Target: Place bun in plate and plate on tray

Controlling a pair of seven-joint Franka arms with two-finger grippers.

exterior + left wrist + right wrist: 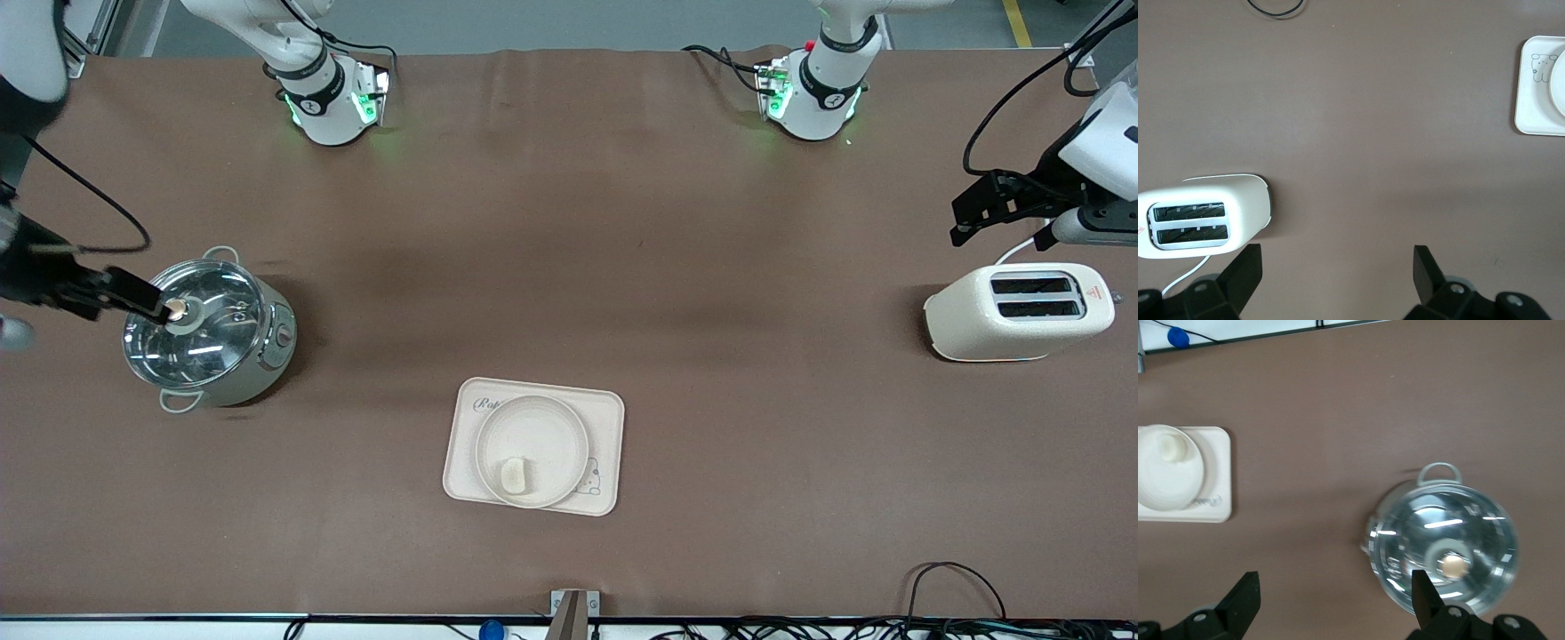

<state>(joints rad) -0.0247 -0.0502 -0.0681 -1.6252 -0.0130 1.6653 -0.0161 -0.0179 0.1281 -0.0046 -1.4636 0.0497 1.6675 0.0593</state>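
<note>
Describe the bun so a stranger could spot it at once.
Find the cream tray near the front camera's edge of the table, midway between pot and toaster. A round plate sits on it; the bun is the small pale lump on that plate.

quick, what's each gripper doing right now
Left gripper: open, empty, over the table by the toaster.
Right gripper: open, empty, over the pot.

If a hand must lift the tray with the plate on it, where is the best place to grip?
Probably the tray at its short edge toward the left arm's end, pinched from the side: the rim there is bare, while the plate with the bun covers the middle.
</note>
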